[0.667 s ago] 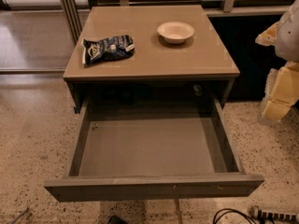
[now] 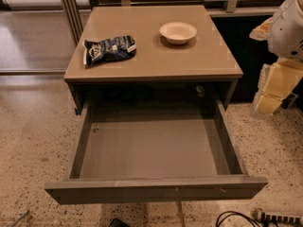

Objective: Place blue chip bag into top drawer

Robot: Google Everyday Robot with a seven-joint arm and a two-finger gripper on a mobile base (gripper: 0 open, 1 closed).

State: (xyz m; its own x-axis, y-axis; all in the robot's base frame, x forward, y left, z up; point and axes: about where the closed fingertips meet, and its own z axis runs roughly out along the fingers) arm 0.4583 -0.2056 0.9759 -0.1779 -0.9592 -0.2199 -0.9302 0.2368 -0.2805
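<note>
The blue chip bag point(image 2: 110, 49) lies upper left on the cabinet point(image 2: 156, 60), the top drawer point(image 2: 156, 189) gapes below, and the gripper point(image 2: 277, 89) hangs far right, grasp unclear.

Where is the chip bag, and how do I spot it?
Find the tan-topped cabinet with its top drawer pulled open. On its top, at the left, lies the blue chip bag; the gripper hangs far right. It's crinkly dark blue; the white bowl is round.

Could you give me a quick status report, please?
Gripper at right edge, beside cabinet. Blue chip bag on cabinet top. Top drawer open; white bowl apart from bag.
</note>
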